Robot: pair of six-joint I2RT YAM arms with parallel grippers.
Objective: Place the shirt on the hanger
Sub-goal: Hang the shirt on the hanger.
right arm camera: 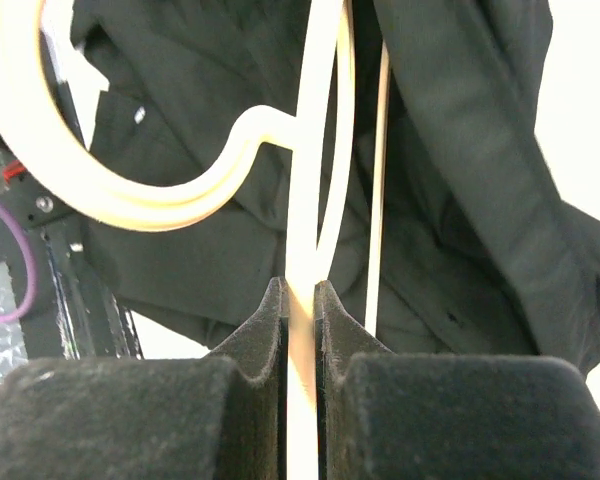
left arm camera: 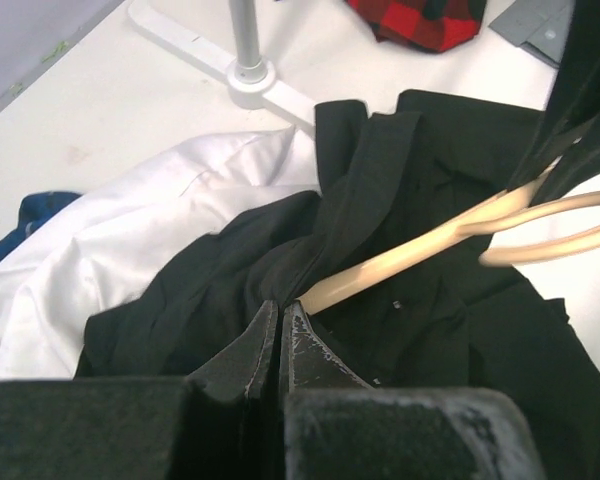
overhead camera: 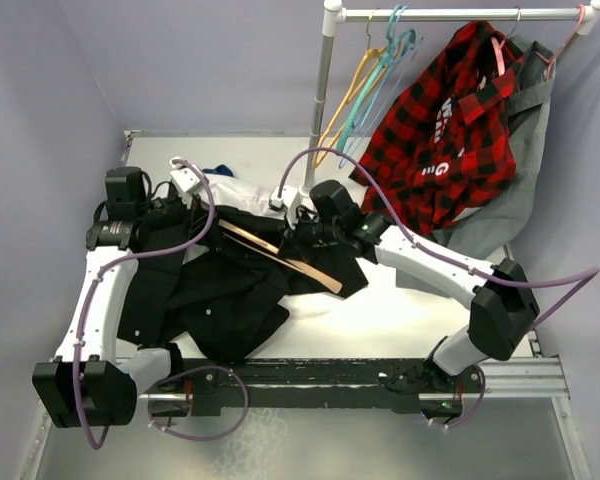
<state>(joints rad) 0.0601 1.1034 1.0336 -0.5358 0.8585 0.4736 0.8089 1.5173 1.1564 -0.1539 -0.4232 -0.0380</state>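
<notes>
The black shirt point(overhead camera: 230, 295) lies crumpled on the table's left half. The tan hanger point(overhead camera: 280, 257) lies slanted over it, one arm pushed into the shirt's folds. In the left wrist view, my left gripper point(left arm camera: 280, 306) is shut on a fold of the shirt point(left arm camera: 410, 345) right beside the hanger's arm point(left arm camera: 400, 258). It also shows in the top view point(overhead camera: 208, 233). My right gripper point(right arm camera: 300, 290) is shut on the hanger point(right arm camera: 315, 150) just below its hook, with the shirt point(right arm camera: 470, 150) behind; the top view shows this gripper point(overhead camera: 300, 240) too.
A white shirt point(overhead camera: 242, 192) and a blue cloth point(overhead camera: 215, 170) lie behind the black shirt. The rack pole point(overhead camera: 320, 100) stands at the back. Yellow and teal hangers point(overhead camera: 370, 80), a red plaid shirt point(overhead camera: 440, 130) and a grey garment point(overhead camera: 520, 190) hang at the right.
</notes>
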